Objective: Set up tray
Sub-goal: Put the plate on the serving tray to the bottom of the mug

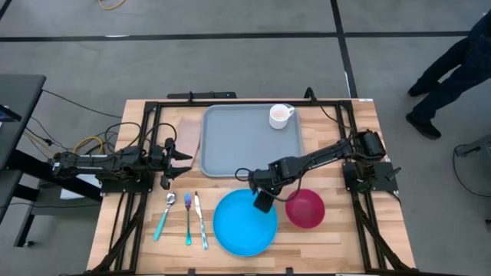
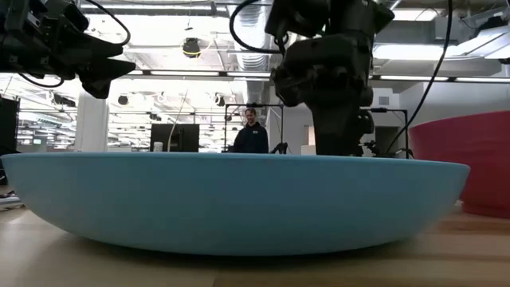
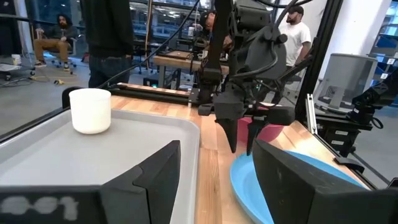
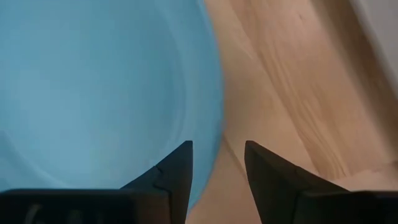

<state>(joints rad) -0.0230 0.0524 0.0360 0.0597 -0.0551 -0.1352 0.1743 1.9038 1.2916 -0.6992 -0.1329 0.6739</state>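
Note:
The grey-blue tray (image 1: 245, 146) lies flat at the table's far middle, with a white cup (image 1: 280, 116) standing in its far right corner. The round bright blue plate (image 1: 244, 224) rests on the table near the tray. My right gripper (image 1: 263, 202) points down over the plate's far right rim (image 4: 211, 118) and is open. One finger stands above the plate's inside and the other above the bare wood. My left gripper (image 1: 186, 159) waits open, level, beside the tray's left edge.
A magenta bowl (image 1: 305, 208) stands just right of the plate, close to my right gripper. A spoon (image 1: 165, 215), fork (image 1: 188, 218) and knife (image 1: 200, 221) lie left of the plate. A pale pink napkin lies along the tray's left side. People stand beyond the table.

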